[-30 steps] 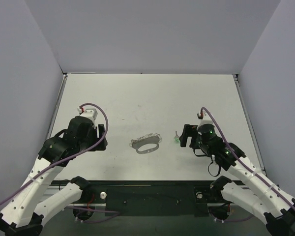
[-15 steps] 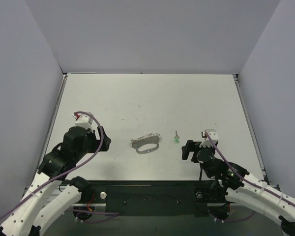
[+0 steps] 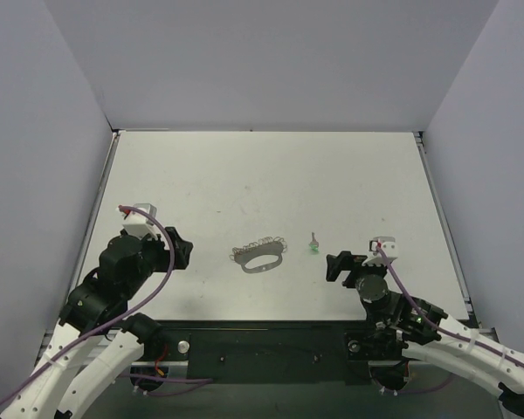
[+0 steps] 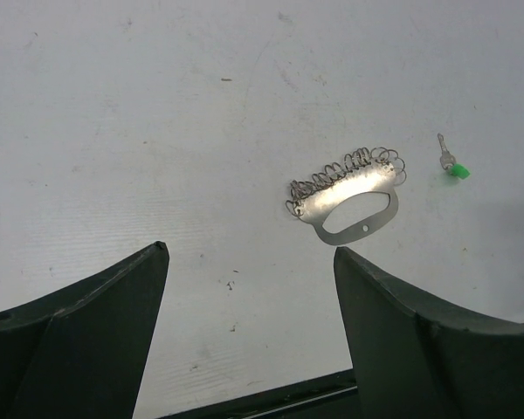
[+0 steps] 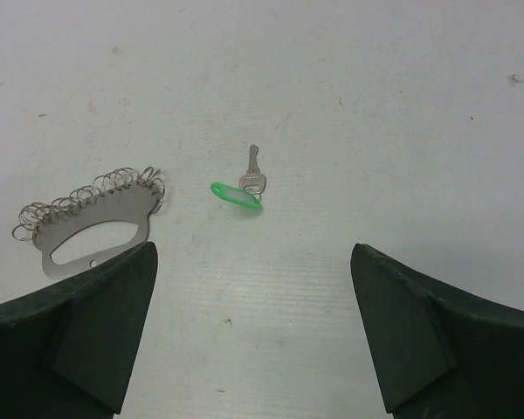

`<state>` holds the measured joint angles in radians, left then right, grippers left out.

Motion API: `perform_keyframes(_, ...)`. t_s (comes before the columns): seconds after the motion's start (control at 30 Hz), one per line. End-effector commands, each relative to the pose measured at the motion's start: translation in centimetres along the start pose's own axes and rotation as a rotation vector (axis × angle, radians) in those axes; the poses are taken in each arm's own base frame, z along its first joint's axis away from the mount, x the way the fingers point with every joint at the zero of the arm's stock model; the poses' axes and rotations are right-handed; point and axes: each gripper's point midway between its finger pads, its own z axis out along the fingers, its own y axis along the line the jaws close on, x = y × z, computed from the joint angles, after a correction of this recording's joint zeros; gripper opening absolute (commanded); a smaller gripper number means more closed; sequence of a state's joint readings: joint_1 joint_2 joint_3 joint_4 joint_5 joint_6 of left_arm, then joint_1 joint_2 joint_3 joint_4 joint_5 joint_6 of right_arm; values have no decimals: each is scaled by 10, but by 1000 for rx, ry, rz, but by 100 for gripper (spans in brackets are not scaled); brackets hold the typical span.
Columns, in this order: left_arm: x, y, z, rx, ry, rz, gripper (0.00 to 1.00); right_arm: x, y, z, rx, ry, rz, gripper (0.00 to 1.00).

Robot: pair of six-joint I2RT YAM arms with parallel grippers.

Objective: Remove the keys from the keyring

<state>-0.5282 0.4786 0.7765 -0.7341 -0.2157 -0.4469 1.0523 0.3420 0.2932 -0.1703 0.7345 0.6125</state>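
Note:
The grey metal keyring (image 3: 260,254) lies flat on the white table, its edge lined with small wire loops; it also shows in the left wrist view (image 4: 351,193) and the right wrist view (image 5: 92,218). The small silvery key with a green tag (image 3: 313,243) lies apart from the keyring, to its right; it also shows in the right wrist view (image 5: 244,189) and the left wrist view (image 4: 451,163). My left gripper (image 3: 182,250) is open and empty, left of the keyring. My right gripper (image 3: 335,266) is open and empty, near and right of the key.
The white table (image 3: 262,175) is bounded by grey walls at the back and sides. The black front rail (image 3: 262,345) with the arm bases runs along the near edge.
Both grippers have turned but hardly moved from their places. The keyring and key have not moved.

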Motion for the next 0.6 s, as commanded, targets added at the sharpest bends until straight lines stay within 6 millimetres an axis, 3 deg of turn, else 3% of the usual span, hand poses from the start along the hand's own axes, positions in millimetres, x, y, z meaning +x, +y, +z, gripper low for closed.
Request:
perform_keyframes(0.0,-12,-8,3,38,-39,16,87,-8,-2,0,1,-63,38,88)
perform_keyframes(0.3,-9,-6,5,24,-29,19,87,-4,6,-12,-119,-66,132,87)
perform_keyframes(0.57,-9,-5,5,17,-29,18,87,-3,4,-13,-116,-64,155,88)
